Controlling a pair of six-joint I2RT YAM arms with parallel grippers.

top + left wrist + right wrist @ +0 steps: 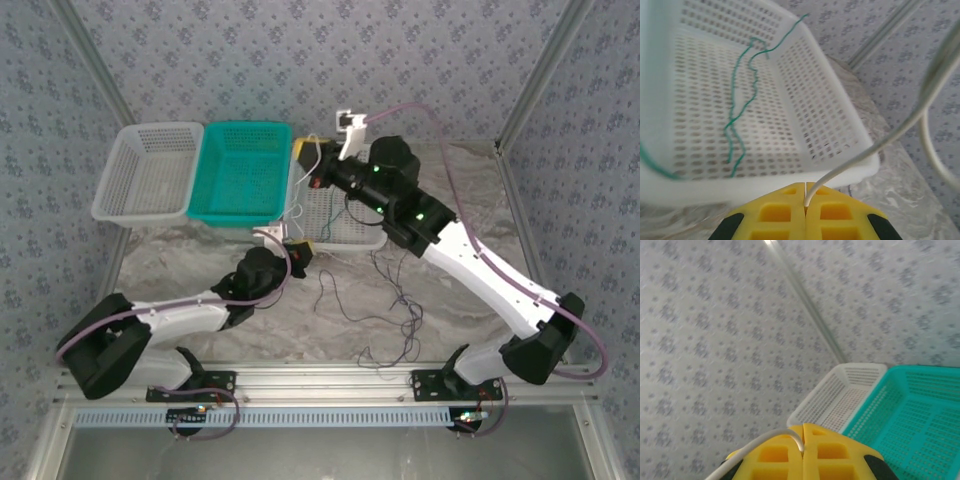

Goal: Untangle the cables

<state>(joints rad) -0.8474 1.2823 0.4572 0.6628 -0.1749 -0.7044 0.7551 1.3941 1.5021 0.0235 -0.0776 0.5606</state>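
Note:
A whitish-cream cable (pixel 301 190) is stretched between both grippers. My left gripper (pixel 298 252) is shut on one end of it, just in front of the white basket (pixel 372 240); the wrist view shows the cable (pixel 880 145) leaving the closed yellow fingers (pixel 785 210) of the gripper (pixel 805 186). My right gripper (pixel 308 150), raised over the basket's far edge, is shut on the other end (pixel 755 445), pinched at its tips (pixel 803 427). A green-teal cable (pixel 742 100) lies inside the white basket (pixel 835 125). Dark grey cable (pixel 404 300) sprawls on the table in front.
A teal basket (pixel 240 170) and another white basket (pixel 148 170) stand side by side at the back left, and they show in the right wrist view as teal basket (pixel 910 410) and white basket (pixel 840 395). Patterned walls enclose the marble table (pixel 200 260).

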